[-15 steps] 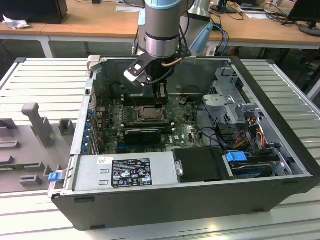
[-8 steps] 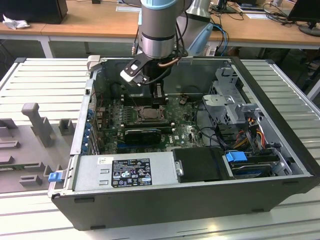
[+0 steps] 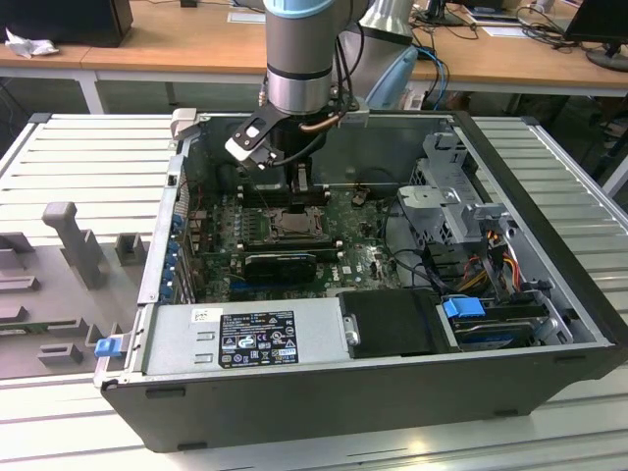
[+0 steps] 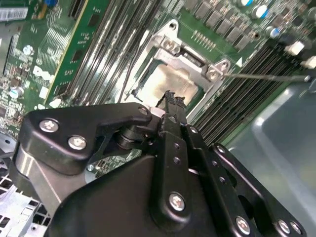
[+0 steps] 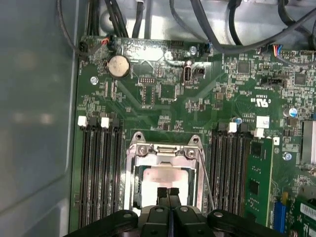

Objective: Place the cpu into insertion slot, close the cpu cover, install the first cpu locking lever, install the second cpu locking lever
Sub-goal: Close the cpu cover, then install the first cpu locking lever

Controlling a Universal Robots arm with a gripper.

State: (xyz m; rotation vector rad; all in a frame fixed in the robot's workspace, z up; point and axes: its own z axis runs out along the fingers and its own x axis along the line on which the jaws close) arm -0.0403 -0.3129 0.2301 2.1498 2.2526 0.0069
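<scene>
Pale square cpu (image 5: 163, 176), matte black end effector (image 5: 167, 193)

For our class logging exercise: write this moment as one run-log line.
gripper: shut, above cpu | cpu: seated in insertion slot | cpu cover: down around cpu

This looks like a robotics lab or workshop: an opened desktop computer case (image 3: 392, 392) lies on a ribbed metal worktop (image 3: 88, 157), with wooden desks (image 3: 186, 44) carrying cables (image 3: 437, 71) and a monitor (image 3: 601, 18) behind.
</scene>
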